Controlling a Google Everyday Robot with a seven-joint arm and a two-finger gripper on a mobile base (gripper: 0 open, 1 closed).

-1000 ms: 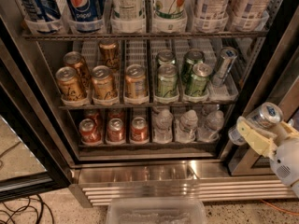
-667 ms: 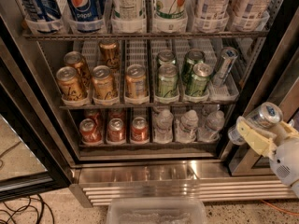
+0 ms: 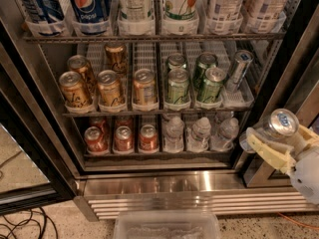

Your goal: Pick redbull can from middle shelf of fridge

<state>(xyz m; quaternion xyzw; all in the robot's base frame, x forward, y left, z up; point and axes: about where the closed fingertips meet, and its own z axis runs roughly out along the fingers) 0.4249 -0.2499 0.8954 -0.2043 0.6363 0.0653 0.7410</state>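
The fridge (image 3: 164, 185) stands open, its steel sill at the bottom. The middle shelf (image 3: 149, 111) is a wire rack with white lane dividers, holding gold cans (image 3: 110, 88) on the left and green cans (image 3: 177, 86) in the middle. A slim silver-blue redbull can (image 3: 238, 69) leans in the shelf's rightmost lane. My gripper (image 3: 266, 139) is outside the fridge at the lower right, below the middle shelf. Its cream fingers (image 3: 269, 153) are shut on another slim redbull can (image 3: 280, 124) with a silver top, tilted towards the camera.
The top rack holds drink cans (image 3: 94, 6). The bottom rack holds red cans (image 3: 122, 138) and water bottles (image 3: 199, 133). A dark door frame (image 3: 35, 153) runs down the left. A clear plastic bin (image 3: 167, 225) sits on the floor in front; cables (image 3: 20, 225) lie at the lower left.
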